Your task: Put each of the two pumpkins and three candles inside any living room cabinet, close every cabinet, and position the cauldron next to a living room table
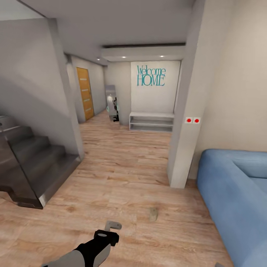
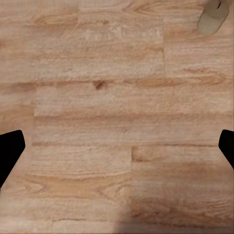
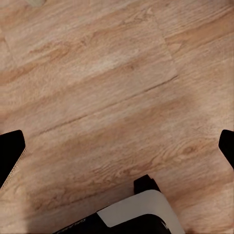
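One candle (image 1: 153,214) lies on the wood floor (image 1: 122,174), well apart from everything else. From left to right: dark stairs (image 1: 29,163), an orange door (image 1: 85,92) down the hall, a white shelf bench (image 1: 151,121) under a teal welcome sign (image 1: 151,76), then a blue sofa (image 1: 233,193). Left gripper (image 1: 112,225) hangs near the candle, its fingers (image 2: 10,151) spread wide over bare floor. Right gripper's fingers (image 3: 9,153) are likewise spread, holding nothing.

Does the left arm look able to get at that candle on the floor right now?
Probably yes: the candle stands on bare wood floor just ahead of the left pincer, whose jaws are spread wide, and nothing lies between them.
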